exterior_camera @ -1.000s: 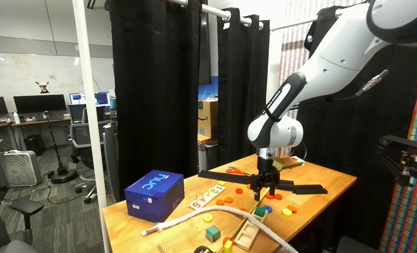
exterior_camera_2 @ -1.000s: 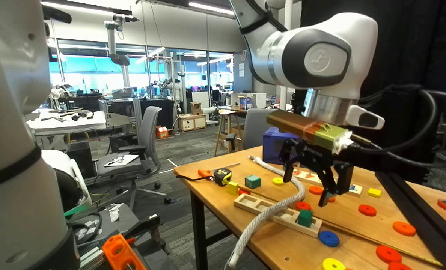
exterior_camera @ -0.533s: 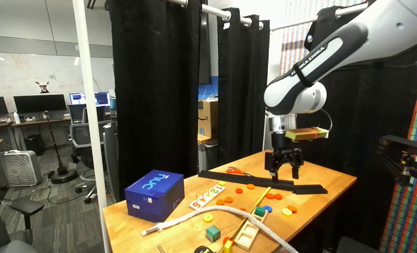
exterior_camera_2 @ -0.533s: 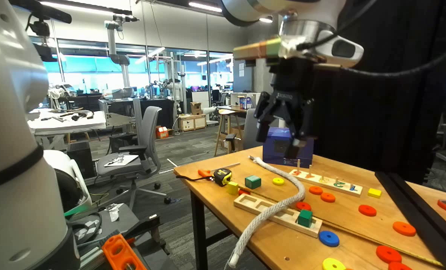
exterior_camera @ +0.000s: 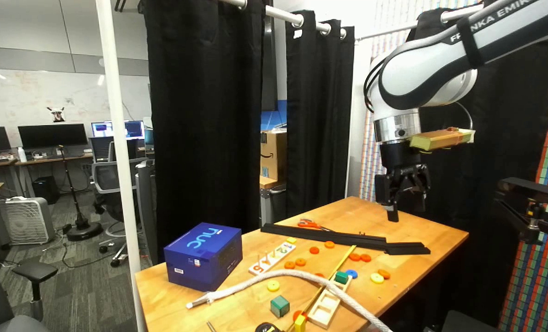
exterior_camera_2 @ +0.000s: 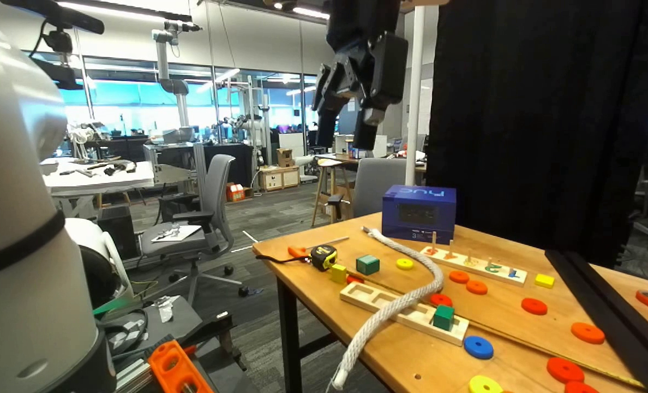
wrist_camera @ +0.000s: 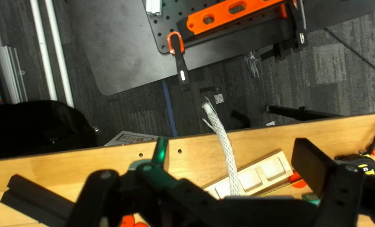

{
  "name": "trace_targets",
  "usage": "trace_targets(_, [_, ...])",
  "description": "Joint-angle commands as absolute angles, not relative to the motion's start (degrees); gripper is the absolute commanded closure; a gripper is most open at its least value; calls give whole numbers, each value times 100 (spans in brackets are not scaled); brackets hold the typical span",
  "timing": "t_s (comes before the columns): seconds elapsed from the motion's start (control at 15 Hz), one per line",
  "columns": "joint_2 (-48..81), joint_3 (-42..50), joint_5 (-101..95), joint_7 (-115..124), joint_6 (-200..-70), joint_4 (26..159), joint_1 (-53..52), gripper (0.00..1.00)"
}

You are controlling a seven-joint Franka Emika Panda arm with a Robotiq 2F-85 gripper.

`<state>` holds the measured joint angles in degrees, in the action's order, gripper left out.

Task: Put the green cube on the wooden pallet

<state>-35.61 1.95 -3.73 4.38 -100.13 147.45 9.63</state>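
A small green cube [exterior_camera: 342, 277] sits in the end slot of the wooden pallet [exterior_camera: 324, 308]; in an exterior view the green cube [exterior_camera_2: 443, 317] rests slightly tilted on the pallet [exterior_camera_2: 459, 337]. A similar green block [exterior_camera: 280, 306] lies on the table beside the pallet; it also shows in an exterior view [exterior_camera_2: 367, 265] and partly in the wrist view [wrist_camera: 312, 198]. My gripper [exterior_camera: 408, 212] is open and empty, high above the table, apart from both; it also shows in an exterior view [exterior_camera_2: 346, 139] and the wrist view [wrist_camera: 233, 154]. There the pallet [wrist_camera: 271, 167] is partly visible and its cube hidden.
A white rope [exterior_camera_2: 406, 300] lies across the pallet. A yellow measuring strip runs beside it from a tape measure [exterior_camera_2: 323, 257]. A blue box [exterior_camera: 203, 256], a numbered peg board [exterior_camera: 272, 259], scattered coloured rings, black bars [exterior_camera: 324, 235] and scissors [exterior_camera: 308, 224] lie on the table.
My gripper has risen well above the table and moved away from the pallet, rightward in an exterior view and leftward in an exterior view. The green cube on the pallet has stayed put.
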Motion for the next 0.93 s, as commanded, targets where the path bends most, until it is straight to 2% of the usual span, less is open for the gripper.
trace_targets(0.0, [-4426, 131, -772, 6, -9928, 15142, 661, 0])
trace_targets(0.4, [-5475, 204, -294, 304, -10036, 15614, 451, 0])
trace_targets(0.53, [-5125, 182, -364, 263, -9953, 15447, 495, 0])
trace_targets(0.87, [-5419, 185, -211, 426, -9934, 15600, 518, 0])
